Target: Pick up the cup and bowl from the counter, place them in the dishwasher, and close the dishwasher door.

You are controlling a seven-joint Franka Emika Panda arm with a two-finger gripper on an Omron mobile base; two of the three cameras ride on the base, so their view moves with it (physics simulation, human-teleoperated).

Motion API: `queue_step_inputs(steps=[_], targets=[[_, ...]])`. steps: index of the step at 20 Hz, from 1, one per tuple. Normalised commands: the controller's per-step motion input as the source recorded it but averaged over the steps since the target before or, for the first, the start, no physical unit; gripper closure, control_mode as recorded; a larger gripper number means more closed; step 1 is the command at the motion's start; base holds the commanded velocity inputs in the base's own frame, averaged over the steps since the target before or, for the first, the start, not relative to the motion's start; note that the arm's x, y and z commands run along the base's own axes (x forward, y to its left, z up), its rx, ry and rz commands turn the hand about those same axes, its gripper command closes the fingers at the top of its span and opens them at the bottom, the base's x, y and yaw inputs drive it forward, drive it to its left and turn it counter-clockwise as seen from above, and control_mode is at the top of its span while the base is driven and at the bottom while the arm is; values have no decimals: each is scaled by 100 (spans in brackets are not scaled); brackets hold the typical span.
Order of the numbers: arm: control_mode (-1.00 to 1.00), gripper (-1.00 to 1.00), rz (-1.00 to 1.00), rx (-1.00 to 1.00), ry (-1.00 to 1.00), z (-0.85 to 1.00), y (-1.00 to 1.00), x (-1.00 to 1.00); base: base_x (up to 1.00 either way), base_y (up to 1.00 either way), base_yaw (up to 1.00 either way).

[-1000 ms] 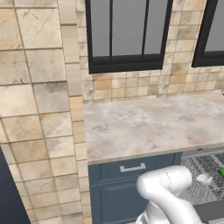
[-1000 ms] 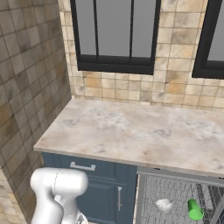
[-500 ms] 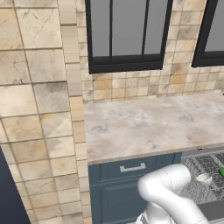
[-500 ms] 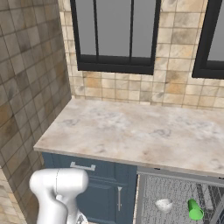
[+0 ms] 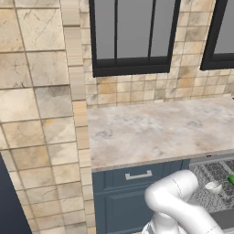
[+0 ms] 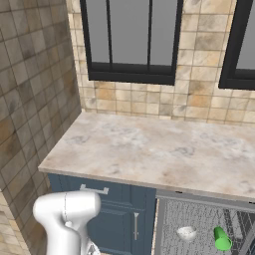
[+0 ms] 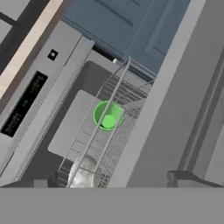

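Note:
The green cup (image 7: 108, 116) lies in the dishwasher's wire rack (image 7: 114, 94), its mouth facing the hand camera. The pale bowl (image 7: 84, 172) sits in the same rack, closer to my gripper (image 7: 112, 180). My gripper hangs over the rack, open, with nothing between its fingers. The dishwasher door (image 7: 26, 103) is open, its dark control strip showing at the left. From the base, the cup (image 6: 222, 239) and bowl (image 6: 186, 233) show in the dishwasher (image 6: 204, 219) under the marbled counter (image 6: 149, 149). The left base view has the bowl (image 5: 213, 186) beside the cup (image 5: 231, 179), below the counter (image 5: 160, 128).
A dark blue drawer (image 5: 137, 176) with a silver handle sits left of the dishwasher, with a blue cabinet door (image 6: 124, 224) beneath. A tan tiled wall (image 5: 41, 114) juts out on the left. Dark-framed windows (image 6: 129, 40) stand behind the counter. My white arm (image 5: 176, 201) bends low in front.

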Motion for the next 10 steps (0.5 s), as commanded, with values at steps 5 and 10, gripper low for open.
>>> queue_step_inputs(steps=[5, 10], targets=[[-100, -100, 0, 0, -13, -73, -54, -4, 0, 0, 0], [-100, -100, 3, -2, -15, -93, -53, -22, 0, 0, 0]])
